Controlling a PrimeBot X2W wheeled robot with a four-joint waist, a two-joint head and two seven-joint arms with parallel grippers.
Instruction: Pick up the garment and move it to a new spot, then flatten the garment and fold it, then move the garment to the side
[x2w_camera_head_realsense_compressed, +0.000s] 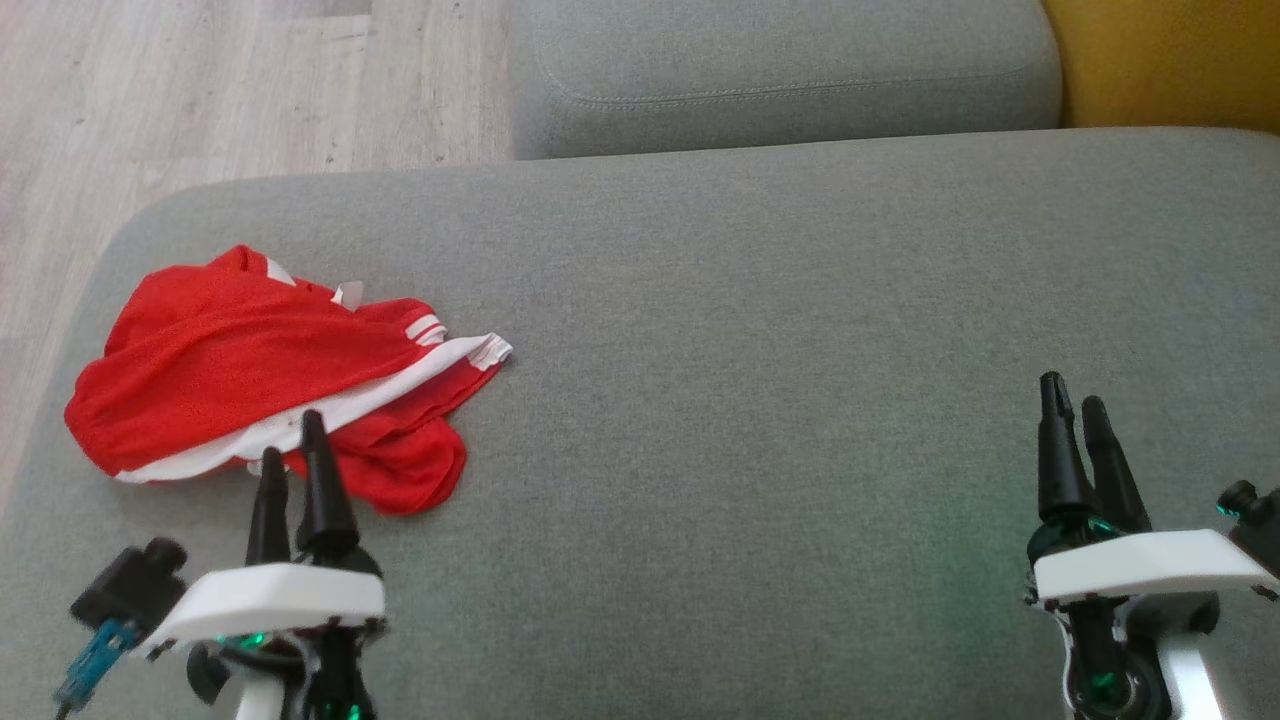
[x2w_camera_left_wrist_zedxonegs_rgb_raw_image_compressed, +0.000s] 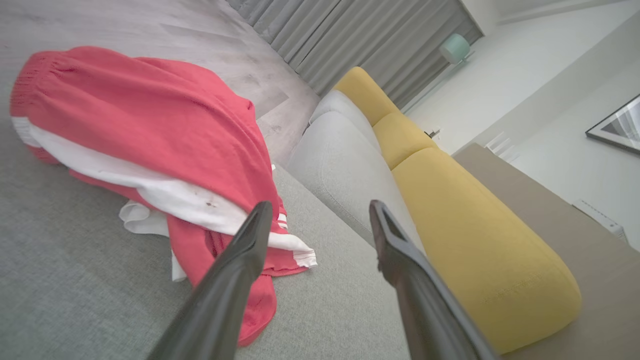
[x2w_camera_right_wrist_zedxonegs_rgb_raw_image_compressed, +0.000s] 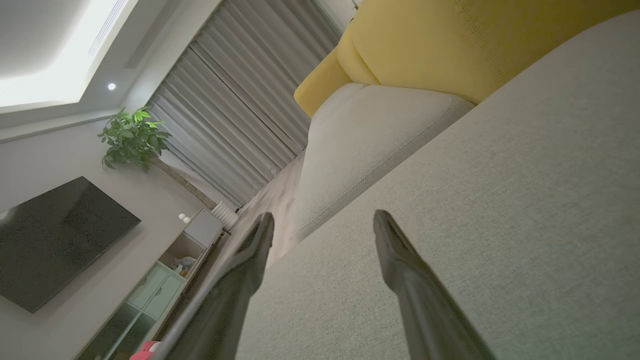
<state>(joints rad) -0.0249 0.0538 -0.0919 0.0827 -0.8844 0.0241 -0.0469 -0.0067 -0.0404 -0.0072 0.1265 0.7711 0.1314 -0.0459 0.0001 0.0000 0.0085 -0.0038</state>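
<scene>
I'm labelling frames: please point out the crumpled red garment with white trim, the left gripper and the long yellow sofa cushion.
Crumpled red garment with white trim (x2w_camera_head_realsense_compressed: 230, 350): head view, upper red fabric.
Left gripper (x2w_camera_head_realsense_compressed: 291, 435): head view, midway between its fingertips.
Long yellow sofa cushion (x2w_camera_left_wrist_zedxonegs_rgb_raw_image_compressed: 465, 225): left wrist view, its broad side.

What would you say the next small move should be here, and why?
Probably ease the left gripper forward and down onto the near edge of the red garment and close. The garment lies crumpled on the grey cushion just beyond that gripper's open jaws, which hold nothing, while the right gripper, also open, sits far off to the other side.
</scene>
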